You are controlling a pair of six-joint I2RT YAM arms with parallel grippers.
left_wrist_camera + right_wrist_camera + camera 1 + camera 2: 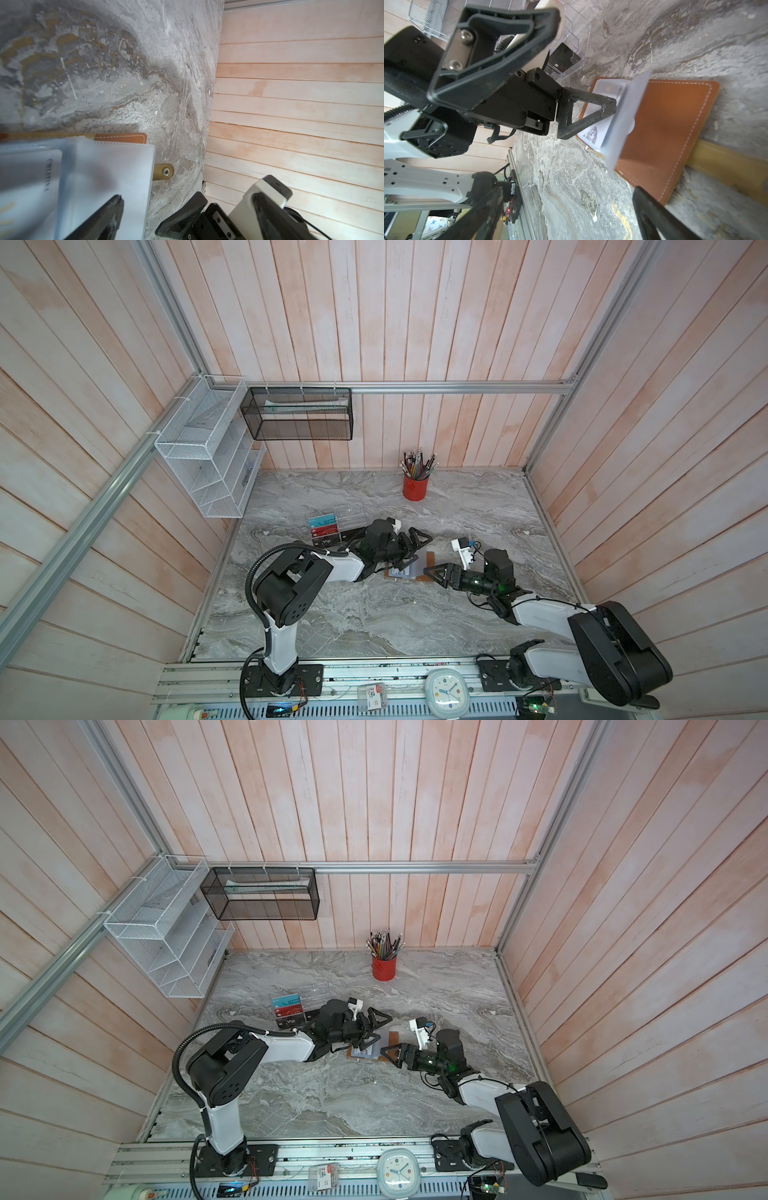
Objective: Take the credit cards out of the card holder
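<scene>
The tan leather card holder [429, 561] [393, 1038] lies open mid-table. Its brown cover [664, 128] is flat and the snap strap [164, 171] sticks out to the side. A whitish credit card [607, 97] [29, 178] sits in a sleeve. A pale sleeve leaf [626, 118] [108, 176] stands lifted. My left gripper [415, 551] [376, 1029] [159, 198] is open above the holder, and one of its fingers [591, 110] is touching that leaf. My right gripper [430, 574] [390, 1052] [568, 193] is open and empty at the cover's near edge.
A clear acrylic rack [328, 526] with Vip cards stands just behind my left arm. A red pencil cup [414, 487] stands at the back. Wire baskets [208, 456] hang on the left wall. A clock [446, 691] sits on the near rail.
</scene>
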